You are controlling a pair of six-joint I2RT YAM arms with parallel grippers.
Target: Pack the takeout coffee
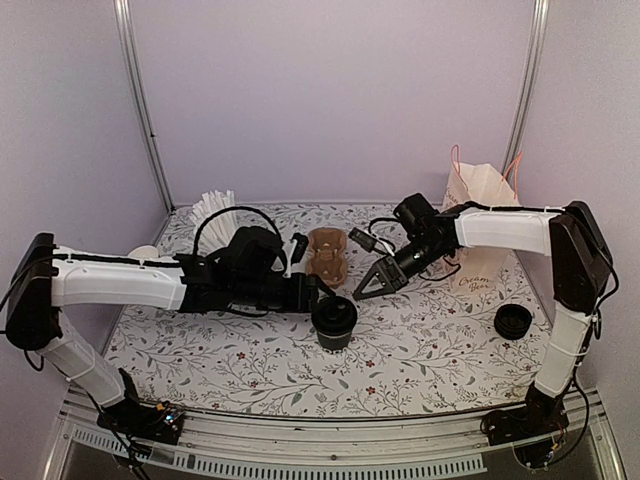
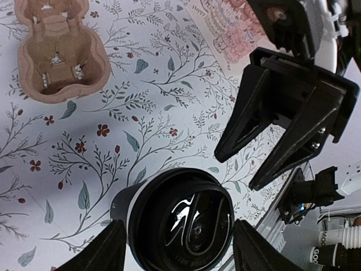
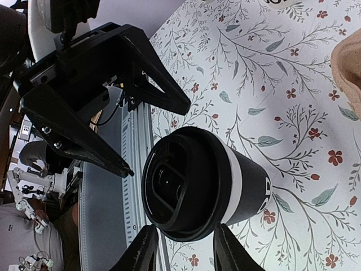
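Note:
The takeout coffee (image 1: 335,322), a black cup with a black lid, stands upright on the floral table near the centre. My left gripper (image 1: 320,297) is open just left of it. In the left wrist view its fingers (image 2: 101,248) stand either side of the cup (image 2: 169,209) without gripping. My right gripper (image 1: 365,290) is open just right of and above the cup. In the right wrist view the lidded cup (image 3: 197,180) sits just beyond its open fingertips (image 3: 144,251). Each wrist view shows the other gripper, open: the right one (image 2: 234,172) and the left one (image 3: 159,140).
A brown pulp cup carrier (image 1: 327,255) lies behind the cup and shows in the left wrist view (image 2: 56,56). A paper bag (image 1: 480,225) stands at the back right. A low stack of black lids (image 1: 513,321) is at the right. White straws (image 1: 215,210) stand at the back left.

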